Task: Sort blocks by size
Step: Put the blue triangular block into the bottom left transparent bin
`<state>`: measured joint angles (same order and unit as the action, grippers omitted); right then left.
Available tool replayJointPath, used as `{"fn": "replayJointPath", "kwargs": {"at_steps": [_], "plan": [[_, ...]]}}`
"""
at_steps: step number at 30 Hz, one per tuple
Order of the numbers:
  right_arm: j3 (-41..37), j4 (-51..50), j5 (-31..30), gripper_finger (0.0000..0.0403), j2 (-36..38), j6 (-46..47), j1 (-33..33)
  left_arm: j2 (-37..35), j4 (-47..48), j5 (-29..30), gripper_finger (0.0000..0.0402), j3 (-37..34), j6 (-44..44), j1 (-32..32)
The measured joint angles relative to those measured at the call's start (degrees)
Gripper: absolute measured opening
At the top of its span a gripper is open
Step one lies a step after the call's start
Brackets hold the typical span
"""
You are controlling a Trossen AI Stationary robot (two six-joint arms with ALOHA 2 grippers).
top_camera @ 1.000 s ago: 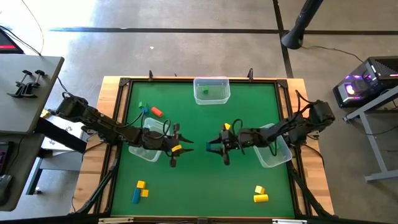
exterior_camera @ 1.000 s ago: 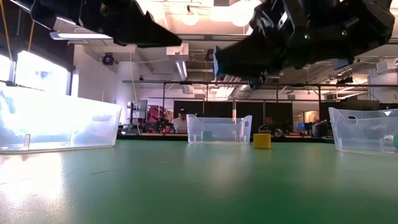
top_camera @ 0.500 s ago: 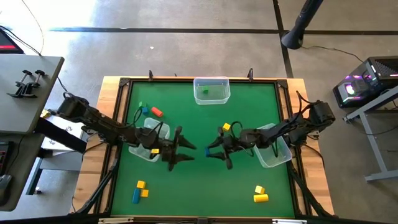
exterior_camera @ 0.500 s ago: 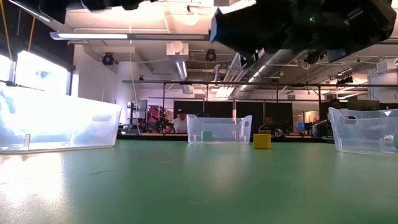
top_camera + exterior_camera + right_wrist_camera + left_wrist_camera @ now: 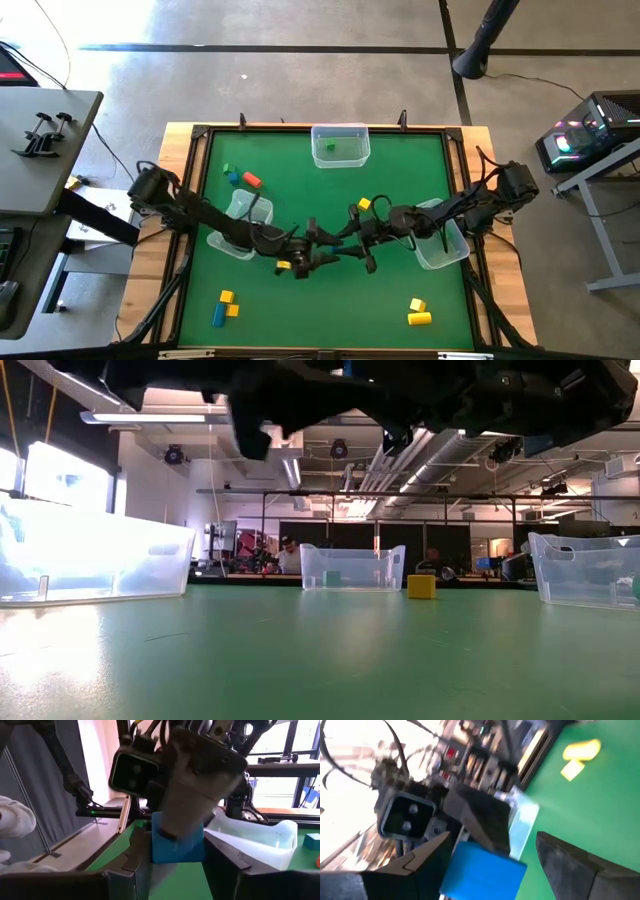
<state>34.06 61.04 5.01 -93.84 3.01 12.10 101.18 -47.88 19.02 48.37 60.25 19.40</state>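
Note:
Above the table's middle, my right gripper is shut on a small blue block. My left gripper meets it tip to tip and is open wide, with one finger on either side of the same block. Loose blocks lie on the green mat: a yellow cube, a green, blue and red group at the far left, yellow and blue ones at the near left, and yellow ones at the near right. My right gripper pinches the blue block by two opposite faces between its two fingers. The fingers run about level and point toward the table's left. The block is lifted clear of the mat. My left gripper: I cannot tell whether its fingers touch the block.
Three clear bins stand on the mat: one at the far middle holding a green block, one under my left arm, one under my right arm. A raised frame borders the mat.
My left gripper has travelled toward the table's right, up to my right gripper, and has opened wider; its fingers now stand on either side of the blue block. My right gripper has stayed almost in place, still shut on the block.

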Motion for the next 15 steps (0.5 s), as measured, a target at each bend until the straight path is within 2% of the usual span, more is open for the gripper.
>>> {"fn": "replayJointPath", "kwargs": {"at_steps": [7, 15], "plan": [[0.0, 0.6, -0.1, 0.0141, 0.0, 0.0, -0.1, 1.2, 0.4, 5.1, 0.0258, 1.6, 0.6, 0.3], [0.1, -0.2, -1.0, 0.0141, 0.0, 1.2, -0.1, 1.1, 0.5, 9.1, 0.0197, 1.6, 0.5, 1.8]]}}
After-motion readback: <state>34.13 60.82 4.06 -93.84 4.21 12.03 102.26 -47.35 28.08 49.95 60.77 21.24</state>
